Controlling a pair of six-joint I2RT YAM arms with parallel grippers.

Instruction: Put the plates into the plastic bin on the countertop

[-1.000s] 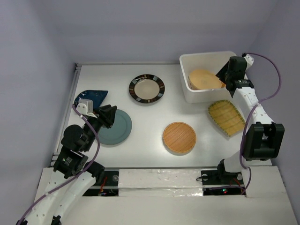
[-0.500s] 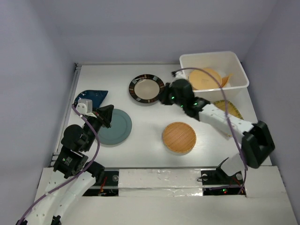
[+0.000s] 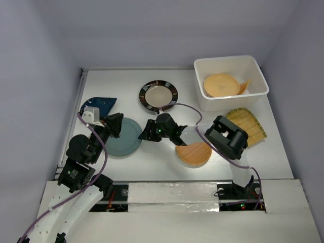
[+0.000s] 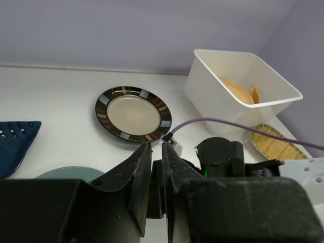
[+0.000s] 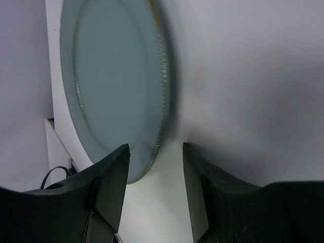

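White countertop [image 3: 126, 83], lavender-grey walls. Plastic bin [image 3: 228, 104] at the far right corner holds a yellow plate [image 3: 220, 85] and a smooth orange piece [image 3: 245, 85]. Just in front of bin: boat-shaped bamboo plate [image 3: 250, 124]. Left of bin: brown-rimmed plate [image 3: 158, 95]. Farther left of bin and nearer: grey-teal plate [image 3: 127, 142]. Right gripper [image 5: 154, 148] has fingers spread at that plate's rim, grasping nothing. Left gripper [image 4: 153, 152] is above the same plate, fingers drawn together, empty.

Robot lab enclosure: bare lavender walls [image 3: 40, 61], white countertop [image 3: 121, 86], exposed purple cables [image 4: 217, 120].
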